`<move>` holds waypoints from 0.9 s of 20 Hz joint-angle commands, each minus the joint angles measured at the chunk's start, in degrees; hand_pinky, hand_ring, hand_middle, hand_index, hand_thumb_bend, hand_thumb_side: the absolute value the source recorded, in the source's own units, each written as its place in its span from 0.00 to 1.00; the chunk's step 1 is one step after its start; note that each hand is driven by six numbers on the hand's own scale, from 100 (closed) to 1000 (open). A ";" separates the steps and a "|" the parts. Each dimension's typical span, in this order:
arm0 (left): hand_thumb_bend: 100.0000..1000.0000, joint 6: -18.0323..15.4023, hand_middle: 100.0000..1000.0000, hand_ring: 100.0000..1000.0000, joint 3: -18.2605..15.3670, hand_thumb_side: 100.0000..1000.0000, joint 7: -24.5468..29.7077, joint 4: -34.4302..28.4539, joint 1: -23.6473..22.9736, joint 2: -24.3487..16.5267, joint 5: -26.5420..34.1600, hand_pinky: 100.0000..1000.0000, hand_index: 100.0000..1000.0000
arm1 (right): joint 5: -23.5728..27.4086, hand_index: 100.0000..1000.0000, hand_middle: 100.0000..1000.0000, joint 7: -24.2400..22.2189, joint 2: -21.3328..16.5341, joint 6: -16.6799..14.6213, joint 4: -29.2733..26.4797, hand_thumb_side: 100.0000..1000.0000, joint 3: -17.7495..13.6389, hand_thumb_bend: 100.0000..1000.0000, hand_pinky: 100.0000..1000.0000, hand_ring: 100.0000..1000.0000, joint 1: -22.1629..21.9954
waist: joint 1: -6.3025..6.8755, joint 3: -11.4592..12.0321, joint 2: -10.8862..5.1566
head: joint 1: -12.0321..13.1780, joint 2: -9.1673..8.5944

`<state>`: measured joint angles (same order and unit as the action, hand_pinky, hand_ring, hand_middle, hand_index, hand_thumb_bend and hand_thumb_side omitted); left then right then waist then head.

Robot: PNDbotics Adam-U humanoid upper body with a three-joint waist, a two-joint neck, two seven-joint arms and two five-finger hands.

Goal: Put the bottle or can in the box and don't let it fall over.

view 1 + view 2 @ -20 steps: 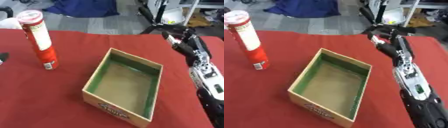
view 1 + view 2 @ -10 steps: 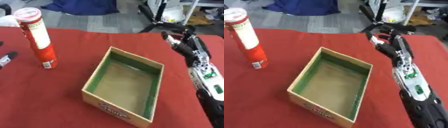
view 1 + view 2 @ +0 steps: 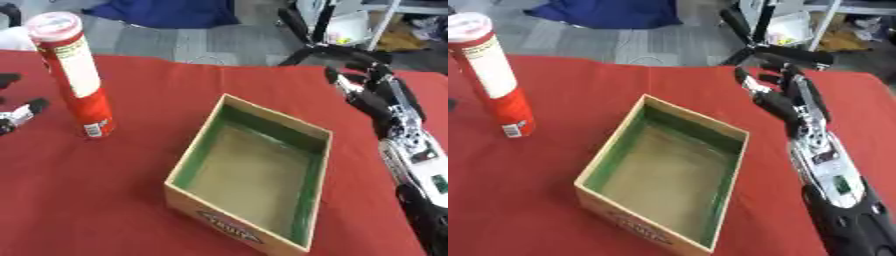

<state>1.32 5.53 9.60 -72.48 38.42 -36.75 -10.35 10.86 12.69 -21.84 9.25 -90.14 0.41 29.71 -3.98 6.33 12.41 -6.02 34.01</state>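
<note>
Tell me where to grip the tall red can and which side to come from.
Grip the red can around its middle, about level with the pale label, fingers and thumb wrapped round the cylinder. It stands upright, tall and narrow, so a low or top grip would likely tip it. Come from its left with the left hand, which shows at the left edge nearest it; the box lies to the can's right.
</note>
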 commanded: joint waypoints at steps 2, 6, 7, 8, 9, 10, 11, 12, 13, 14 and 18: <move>0.54 -0.06 0.90 1.00 0.03 0.61 0.75 0.33 2.54 -0.80 -0.86 0.91 0.92 | 0.26 0.86 0.79 -0.31 -0.78 0.03 -0.86 0.24 -0.05 0.42 0.71 0.82 1.10 | 0.13 -0.17 -0.60 | 0.38 -1.21; 0.54 -0.04 0.89 1.00 0.10 0.62 0.72 0.94 3.62 -0.35 -0.71 0.91 0.92 | 0.27 0.86 0.79 -0.36 -0.75 0.06 -0.88 0.24 -0.02 0.42 0.71 0.82 1.21 | 0.06 -0.22 -0.48 | 0.57 -1.52; 0.55 -0.09 0.89 1.00 0.12 0.62 0.70 1.03 3.84 -0.26 -0.62 0.91 0.93 | 0.28 0.86 0.79 -0.36 -0.74 0.08 -0.87 0.24 -0.02 0.42 0.71 0.82 1.24 | 0.04 -0.23 -0.46 | 0.57 -1.63; 0.55 -0.13 0.89 1.00 0.16 0.63 0.71 1.12 4.06 -0.19 -0.53 0.91 0.93 | 0.31 0.86 0.79 -0.34 -0.72 0.13 -0.85 0.24 -0.02 0.42 0.71 0.82 1.26 | 0.03 -0.24 -0.43 | 0.56 -1.73; 0.55 -0.17 0.89 1.00 0.19 0.63 0.72 1.23 4.29 -0.11 -0.44 0.91 0.93 | 0.33 0.86 0.79 -0.31 -0.70 0.17 -0.84 0.24 -0.01 0.42 0.71 0.82 1.29 | 0.02 -0.26 -0.40 | 0.57 -1.83; 0.56 -0.24 0.89 1.00 0.19 0.63 0.72 1.32 4.54 0.02 -0.30 0.91 0.93 | 0.35 0.86 0.79 -0.30 -0.67 0.20 -0.84 0.24 0.01 0.42 0.71 0.82 1.31 | 0.01 -0.27 -0.36 | 0.61 -1.91; 0.56 -0.34 0.89 1.00 0.19 0.63 0.72 1.41 4.80 0.15 -0.12 0.91 0.93 | 0.35 0.86 0.79 -0.30 -0.65 0.23 -0.84 0.24 0.03 0.42 0.71 0.82 1.33 | 0.00 -0.29 -0.33 | 0.63 -1.99; 0.56 -0.41 0.89 1.00 0.19 0.64 0.72 1.51 5.04 0.29 0.06 0.91 0.93 | 0.36 0.86 0.79 -0.31 -0.63 0.25 -0.85 0.24 0.06 0.42 0.71 0.82 1.36 | -0.02 -0.30 -0.30 | 0.66 -2.06; 0.57 -0.50 0.90 1.00 0.22 0.64 0.77 1.60 5.27 0.44 0.28 0.91 0.93 | 0.35 0.86 0.79 -0.32 -0.60 0.26 -0.87 0.24 0.08 0.42 0.71 0.82 1.40 | -0.03 -0.34 -0.26 | 0.70 -2.15; 0.58 -0.59 0.90 1.00 0.28 0.64 0.88 1.67 5.47 0.57 0.46 0.91 0.93 | 0.35 0.86 0.78 -0.34 -0.57 0.27 -0.87 0.24 0.10 0.42 0.71 0.82 1.45 | -0.04 -0.39 -0.21 | 0.75 -2.23; 0.62 -0.95 0.91 1.00 0.38 0.67 1.67 1.97 6.04 0.97 0.82 0.92 0.94 | 0.38 0.86 0.78 -0.38 -0.44 0.34 -0.87 0.24 0.16 0.42 0.71 0.82 1.51 | -0.05 -0.56 -0.09 | 0.87 -2.58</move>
<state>0.59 6.15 10.99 -70.00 43.18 -34.88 -9.87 10.86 12.30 -21.42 9.47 -90.14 0.76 30.27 -4.32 5.87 13.06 -5.32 32.19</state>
